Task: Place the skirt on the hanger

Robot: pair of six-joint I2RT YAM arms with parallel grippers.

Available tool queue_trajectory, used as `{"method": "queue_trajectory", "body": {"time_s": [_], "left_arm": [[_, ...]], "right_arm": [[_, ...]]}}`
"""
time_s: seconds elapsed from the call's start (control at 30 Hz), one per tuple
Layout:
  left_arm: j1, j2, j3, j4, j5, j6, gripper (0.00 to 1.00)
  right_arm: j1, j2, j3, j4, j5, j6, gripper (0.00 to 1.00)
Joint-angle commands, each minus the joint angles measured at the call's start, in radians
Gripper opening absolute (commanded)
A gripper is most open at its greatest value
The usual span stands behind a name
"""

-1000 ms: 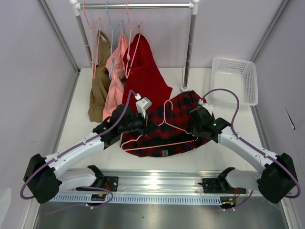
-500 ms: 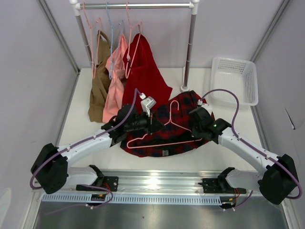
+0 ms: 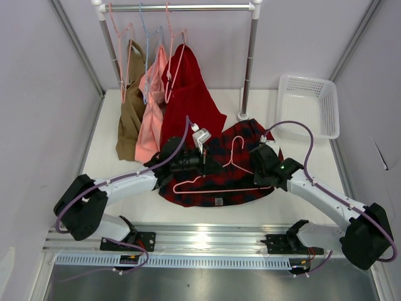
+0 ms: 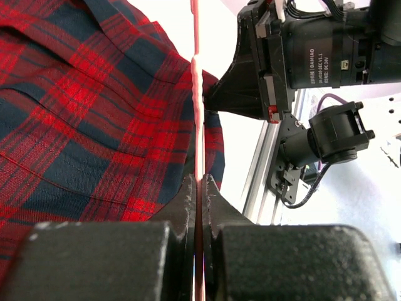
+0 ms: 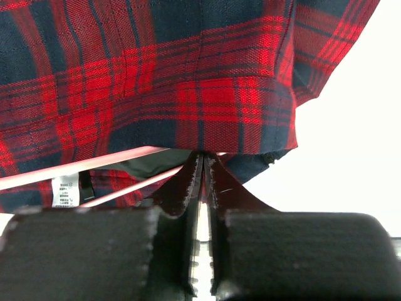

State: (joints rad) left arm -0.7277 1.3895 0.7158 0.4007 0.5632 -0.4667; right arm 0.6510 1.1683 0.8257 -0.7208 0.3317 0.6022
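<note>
The plaid skirt (image 3: 241, 141) lies on the table between the arms; its white label (image 3: 219, 202) shows at the near hem. The pale-pink hanger (image 3: 220, 189) lies over it, hook toward the back. My left gripper (image 3: 211, 164) is shut on the hanger's wire (image 4: 198, 125), seen edge-on over the skirt (image 4: 81, 100) in the left wrist view. My right gripper (image 3: 263, 180) is shut on the skirt's edge (image 5: 213, 100) at the hanger's right end; the hanger wire (image 5: 81, 164) passes under the lifted fabric beside the label (image 5: 64, 189).
A rail (image 3: 182, 7) at the back holds a tan (image 3: 130, 100), a salmon-pink (image 3: 151, 94) and a plain red garment (image 3: 191, 97) on hangers. A white basket (image 3: 310, 103) stands at the back right. The rail's post (image 3: 249, 63) stands just behind the skirt.
My left gripper has carried the hanger rightward, so it now lies further into the skirt toward my right gripper. The right gripper has stayed nearly in place, holding the skirt's edge.
</note>
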Motion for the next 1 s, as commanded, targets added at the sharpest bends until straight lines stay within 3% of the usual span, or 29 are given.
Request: {"method": "queue_trajectory", "body": {"time_s": [0.0,0.13,0.4,0.63,0.97], "left_arm": [[0.002,0.028,-0.004,0.093,0.058,-0.024,0.0],[0.002,0.052,-0.009,0.104,0.063,-0.024,0.0],[0.001,0.092,-0.012,0.125,0.078,-0.024,0.0],[0.002,0.102,-0.019,0.139,0.09,-0.026,0.0],[-0.015,0.114,-0.001,0.127,0.061,-0.018,0.0]], "right_arm": [[0.004,-0.018,-0.003,0.009,0.015,0.007,0.14],[0.004,-0.018,-0.007,-0.025,0.056,0.019,0.34],[-0.019,-0.03,-0.013,-0.06,0.093,0.06,0.38],[-0.079,-0.009,-0.034,-0.011,0.055,0.057,0.48],[-0.094,0.033,-0.034,0.049,0.017,0.044,0.49]]}}
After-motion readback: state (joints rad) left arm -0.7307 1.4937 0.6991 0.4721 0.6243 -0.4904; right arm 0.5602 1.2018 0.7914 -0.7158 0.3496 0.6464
